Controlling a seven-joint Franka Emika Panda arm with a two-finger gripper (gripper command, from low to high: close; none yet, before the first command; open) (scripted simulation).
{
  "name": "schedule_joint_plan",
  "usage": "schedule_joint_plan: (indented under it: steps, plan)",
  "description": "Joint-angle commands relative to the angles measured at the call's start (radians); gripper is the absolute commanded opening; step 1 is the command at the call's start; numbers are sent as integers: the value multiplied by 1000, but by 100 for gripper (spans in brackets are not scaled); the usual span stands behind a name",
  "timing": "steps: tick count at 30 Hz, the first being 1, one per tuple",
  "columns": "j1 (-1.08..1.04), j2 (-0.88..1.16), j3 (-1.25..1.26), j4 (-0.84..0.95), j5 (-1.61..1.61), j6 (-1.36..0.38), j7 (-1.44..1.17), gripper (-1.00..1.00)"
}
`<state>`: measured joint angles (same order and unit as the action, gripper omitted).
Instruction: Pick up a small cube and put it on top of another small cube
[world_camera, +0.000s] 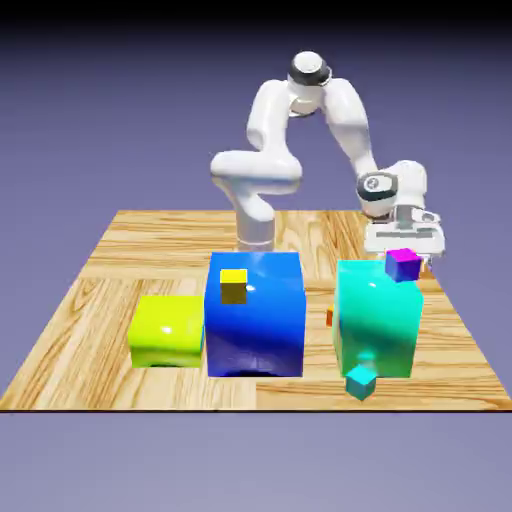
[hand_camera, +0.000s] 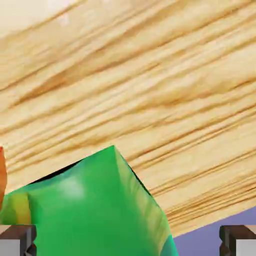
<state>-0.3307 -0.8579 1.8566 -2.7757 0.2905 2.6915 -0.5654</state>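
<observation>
Blue block (world_camera: 255, 325) stands between lime block (world_camera: 167, 332) and teal block (world_camera: 377, 325).

Green block (hand_camera: 95, 205) below pale wood tabletop (hand_camera: 150, 95), orange sliver (hand_camera: 2, 175) left

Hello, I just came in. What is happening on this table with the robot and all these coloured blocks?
A white robot arm is trying to stack one small cube on another. Its hand is open and holds nothing, near the big teal block. The small orange-red cube, which it should pick up, is partly hidden by this block. The magenta cube, where it should go, shows at the block's top in the exterior view. The stacking is not done yet.
</observation>
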Motion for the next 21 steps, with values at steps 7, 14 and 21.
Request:
schedule_joint_plan:
  steps: [7,14,21]
  plan:
    - [-153,-19,172,-62,-25,65,88,0]
    - [-357,-70,340,-39,-2,211,93,-100]
    - [-140,-15,161,-63,-26,56,88,-100]
